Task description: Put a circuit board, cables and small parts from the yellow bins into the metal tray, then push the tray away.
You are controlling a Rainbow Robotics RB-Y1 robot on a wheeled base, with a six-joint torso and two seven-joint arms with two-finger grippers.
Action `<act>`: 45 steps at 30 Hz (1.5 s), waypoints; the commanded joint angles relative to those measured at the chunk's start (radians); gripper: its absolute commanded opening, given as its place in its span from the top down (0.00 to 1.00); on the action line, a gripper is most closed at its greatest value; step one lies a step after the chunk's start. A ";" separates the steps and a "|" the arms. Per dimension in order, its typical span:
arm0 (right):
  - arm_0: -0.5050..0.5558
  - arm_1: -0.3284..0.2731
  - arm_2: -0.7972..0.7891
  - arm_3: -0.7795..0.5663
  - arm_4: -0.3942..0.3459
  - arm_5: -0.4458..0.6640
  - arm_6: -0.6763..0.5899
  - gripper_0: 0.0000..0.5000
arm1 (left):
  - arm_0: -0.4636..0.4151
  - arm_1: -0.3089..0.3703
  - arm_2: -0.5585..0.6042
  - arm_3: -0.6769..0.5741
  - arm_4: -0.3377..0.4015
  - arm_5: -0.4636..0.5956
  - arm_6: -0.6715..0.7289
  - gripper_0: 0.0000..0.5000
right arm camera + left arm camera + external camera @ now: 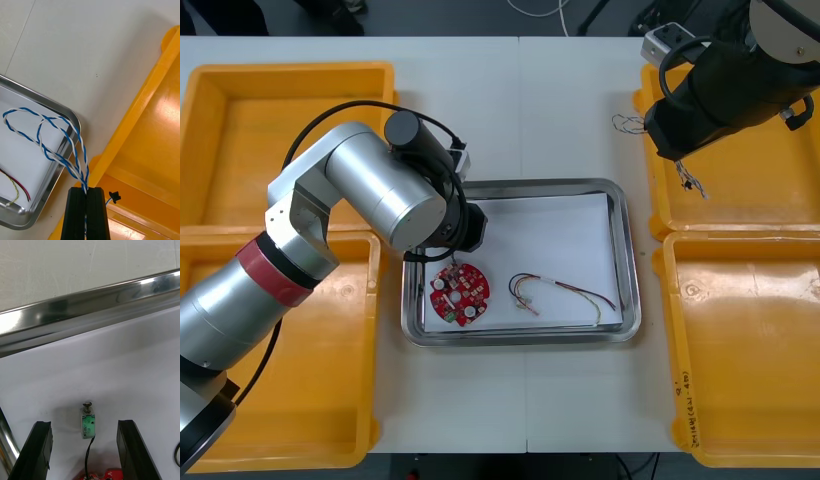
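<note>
My left gripper [84, 423] stands wide open over the white-lined metal tray [626, 262], holding nothing. A small green-bodied metal part [88, 424] lies on the lining between the fingers and touches neither, just beside the round red circuit board [459, 293]. My right gripper [86, 190] is clamped on the twisted blue and white cable [56, 155], above the rim of the far right yellow plastic bin [750, 195], with the cable's loops over the table beyond the tray's corner; a thin red and yellow cable [565, 290] lies in the tray.

Light table [520, 100], dark floor [460, 15] beyond its far edge
</note>
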 commanded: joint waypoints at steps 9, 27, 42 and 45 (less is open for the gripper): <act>0.001 -0.023 -0.024 -0.029 -0.016 0.004 0.016 1.00 | 0.003 0.011 0.004 -0.023 0.012 -0.016 -0.027 0.00; 0.001 -0.006 -0.024 -0.029 -0.045 0.004 0.037 1.00 | -0.059 0.020 0.247 -0.173 0.109 0.266 -0.022 0.00; -0.045 0.094 0.123 -0.029 0.004 0.004 0.073 1.00 | -0.120 0.091 0.432 -0.198 0.167 0.436 -0.030 0.00; -0.053 0.101 0.169 -0.027 -0.001 0.004 0.082 1.00 | -0.121 0.112 0.455 -0.199 0.173 0.452 -0.031 0.00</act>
